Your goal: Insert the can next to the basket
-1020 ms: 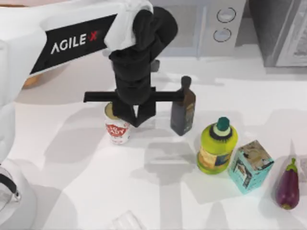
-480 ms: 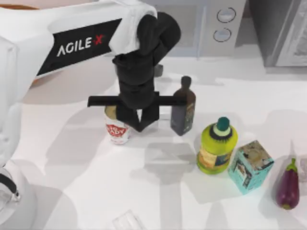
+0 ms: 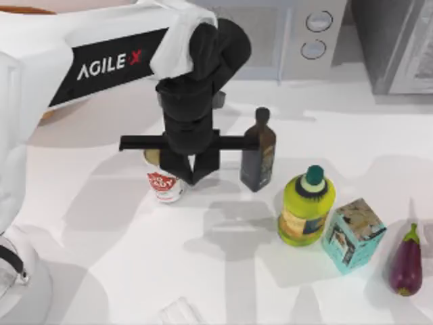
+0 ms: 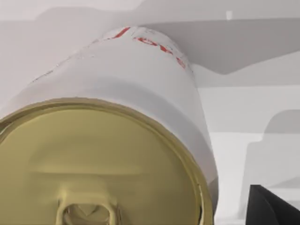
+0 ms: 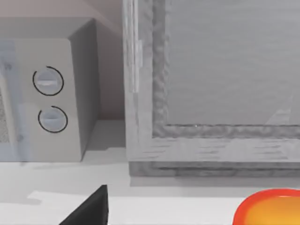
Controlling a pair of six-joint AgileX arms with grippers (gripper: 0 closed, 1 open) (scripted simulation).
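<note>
Left gripper (image 3: 184,170) sits over the can (image 3: 164,183), left of table centre in the top view. Its black fingers (image 3: 200,162) come down right beside the can's top edge, and the wrist body hides most of that top. I cannot tell whether the claw is clamped on the can or just around it; the fingertips show below the wrist bar, close together just right of the can.

The can stands on the white table (image 3: 135,257), label with red logo facing the camera. In the left wrist view the can (image 4: 117,140) is very close, pale gold lid with pull tab nearest the lens and white label wall behind it.

The basket (image 3: 40,112) shows as a sliver of tan-orange rim at the table's far left, mostly under the left arm and well apart from the can.

Just right of the gripper stands a dark brown bottle (image 3: 258,154). Further right: yellow-green bottle with green cap (image 3: 306,206), teal carton (image 3: 353,235) touching or nearly touching it, and an eggplant (image 3: 406,263) near the right edge. A microwave (image 3: 298,34) is at the back.

The right wrist view faces the microwave's dials (image 5: 49,101) and a grey cabinet panel (image 5: 225,70), with an orange-red rim (image 5: 269,208) at one corner.
</note>
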